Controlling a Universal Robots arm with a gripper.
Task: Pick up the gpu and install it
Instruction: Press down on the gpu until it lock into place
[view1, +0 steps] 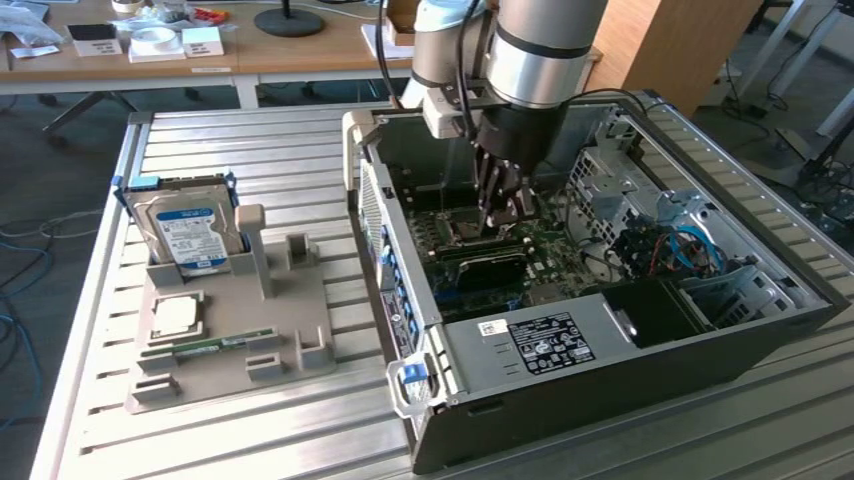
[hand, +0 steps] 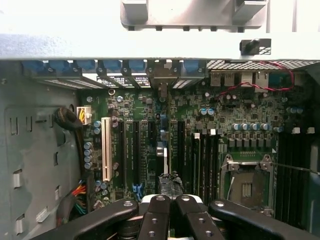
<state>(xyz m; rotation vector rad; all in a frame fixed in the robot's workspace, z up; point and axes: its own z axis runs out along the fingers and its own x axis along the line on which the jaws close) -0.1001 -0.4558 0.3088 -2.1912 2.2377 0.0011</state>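
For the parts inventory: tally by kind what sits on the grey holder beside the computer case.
Hard drive: 1
Square silver chip: 1
Memory stick: 1
Total: 3
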